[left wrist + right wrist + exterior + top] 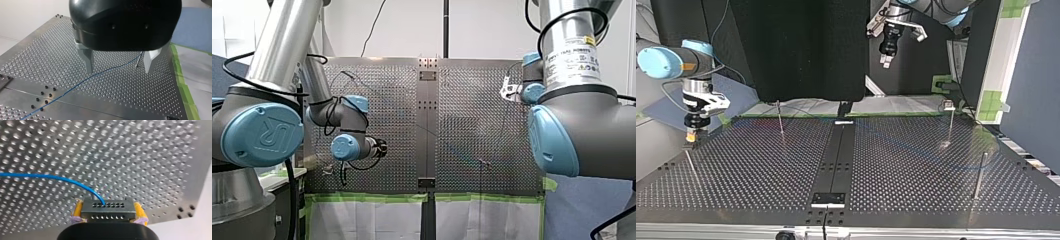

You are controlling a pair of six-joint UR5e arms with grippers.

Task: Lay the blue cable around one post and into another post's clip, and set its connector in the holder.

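In the right wrist view my right gripper is shut on a black connector with rows of small holes, its yellow pads pressed on both sides. The blue cable leaves the connector's face and curves away over the perforated plate. In the top view that gripper hangs low at the plate's left edge, beside a thin post. My left gripper stands open above the plate. The cable runs below its metal fingers to a thin post. In the top view it hovers high at the back.
Thin posts stand on the plate in the top view: one back left, one back right with a clip on top, one front right. A black bracket sits on the centre strip near the front edge. Green tape lines the far edge.
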